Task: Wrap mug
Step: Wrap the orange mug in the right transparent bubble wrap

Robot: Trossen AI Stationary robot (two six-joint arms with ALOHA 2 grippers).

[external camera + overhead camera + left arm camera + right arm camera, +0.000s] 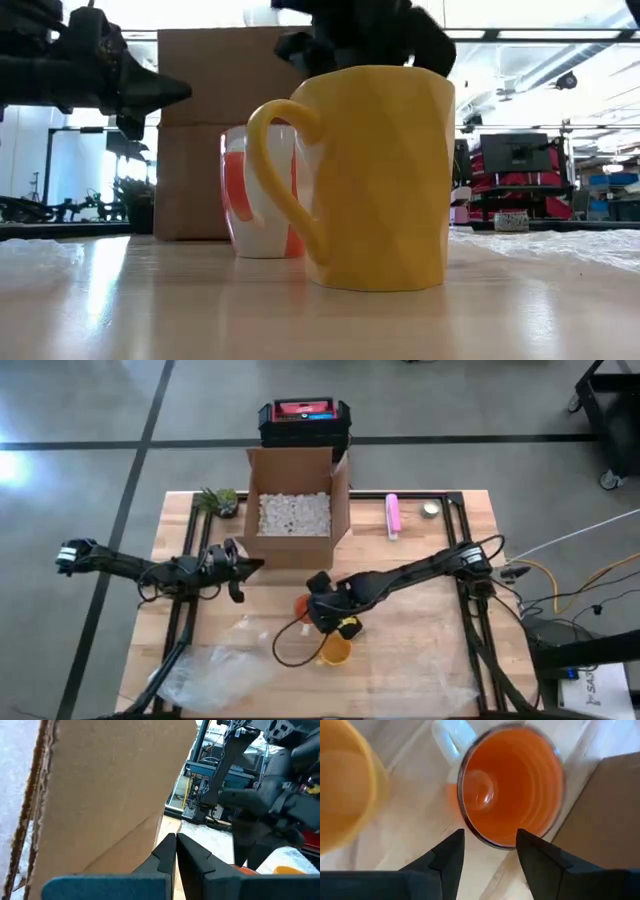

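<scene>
On the wooden counter [420, 650] two mugs stand upright near the middle: a yellow mug [375, 175], and at its 11 o'clock in the high view an orange-and-white mug [510, 787]. In the high view the yellow mug is mostly in view and the orange-and-white mug is partly hidden under the right arm. The right hand [487, 847] hangs over the orange-and-white mug, its fingers released and spread above the rim, touching nothing that shows. In the low view this hand is cut off by the upper edge above the yellow mug.

The left hand [176, 852] hovers at the 9 o'clock side of the counter, just beside the cardboard box [293, 505], fingers clenched together on nothing. The box holds white packing bits, though they are too small to make out well.

At 7 o'clock lies a crumpled clear plastic sheet [215, 672], apparently the wrap, well apart from both mugs and partly cut off by the frame rail.
</scene>
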